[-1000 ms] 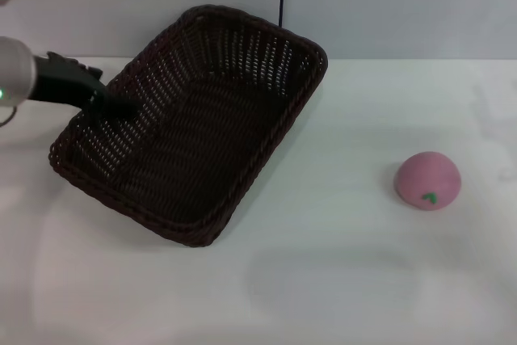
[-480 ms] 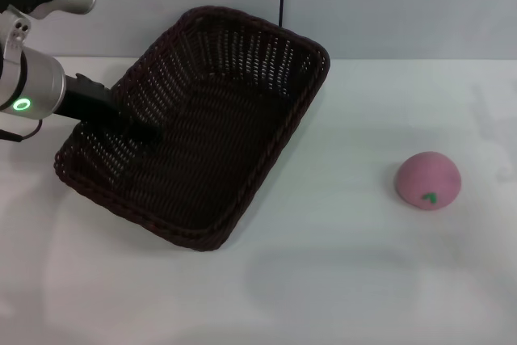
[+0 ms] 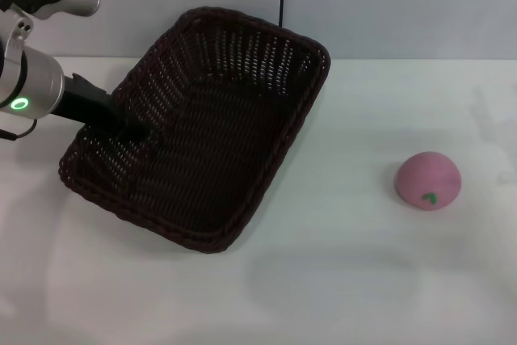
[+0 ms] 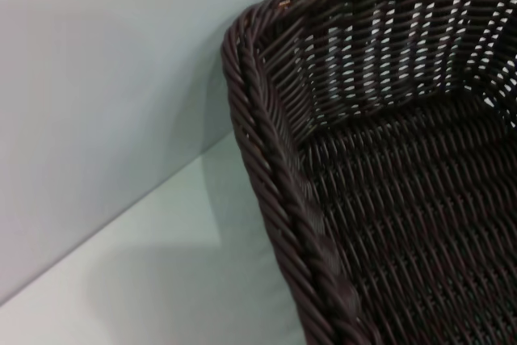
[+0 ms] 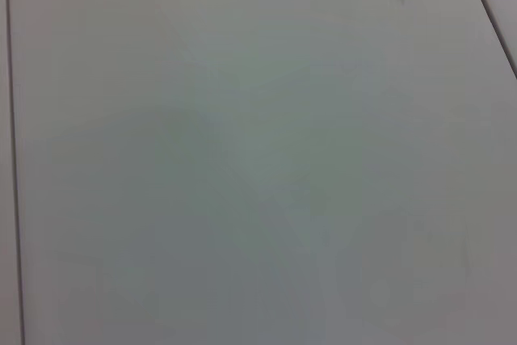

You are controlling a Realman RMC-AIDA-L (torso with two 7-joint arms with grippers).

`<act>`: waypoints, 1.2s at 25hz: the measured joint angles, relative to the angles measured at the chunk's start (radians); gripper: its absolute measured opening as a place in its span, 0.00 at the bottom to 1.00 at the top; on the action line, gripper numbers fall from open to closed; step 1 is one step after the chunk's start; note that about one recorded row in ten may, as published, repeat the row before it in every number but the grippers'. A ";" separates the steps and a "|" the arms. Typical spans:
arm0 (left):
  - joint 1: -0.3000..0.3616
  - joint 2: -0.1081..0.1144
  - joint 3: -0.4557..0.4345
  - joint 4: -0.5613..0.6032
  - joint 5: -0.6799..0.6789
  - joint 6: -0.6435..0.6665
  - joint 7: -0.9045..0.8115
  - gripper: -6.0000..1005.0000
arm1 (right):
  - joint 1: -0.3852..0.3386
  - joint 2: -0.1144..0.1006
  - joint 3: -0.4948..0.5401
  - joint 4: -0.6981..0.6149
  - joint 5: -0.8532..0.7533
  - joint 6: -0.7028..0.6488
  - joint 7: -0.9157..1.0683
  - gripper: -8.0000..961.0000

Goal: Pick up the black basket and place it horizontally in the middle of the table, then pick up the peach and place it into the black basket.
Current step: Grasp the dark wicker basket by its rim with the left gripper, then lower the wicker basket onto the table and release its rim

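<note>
Head view: basket lies askew on left half of table, long axis diagonal, not yet horizontal or central. Left gripper at basket's left rim, black fingers reaching over braid into interior; jaws still closing on rim wall, contact partly hidden by weave. Left wrist view: braided rim, corner and openwork side close up.

Handling, judged: wicker light, stiff, rough; braided rim gives sure hold, single-edge grip invites swing.

Peach well apart on right, small, round, likely rolls. Right gripper unseen.
</note>
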 joint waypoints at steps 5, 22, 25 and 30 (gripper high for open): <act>0.003 0.000 0.038 0.022 0.002 0.000 0.013 0.51 | -0.002 0.000 0.000 0.001 0.001 0.000 0.000 0.71; -0.054 0.000 0.092 0.105 0.206 0.076 0.449 0.27 | -0.006 0.000 0.000 0.013 -0.005 -0.004 0.002 0.71; -0.048 -0.002 0.129 0.127 0.173 0.073 0.638 0.27 | -0.009 0.000 0.000 0.015 -0.005 -0.006 0.002 0.71; -0.042 -0.002 0.143 0.178 0.019 0.089 0.789 0.27 | -0.021 0.000 0.000 0.015 -0.006 -0.023 0.003 0.71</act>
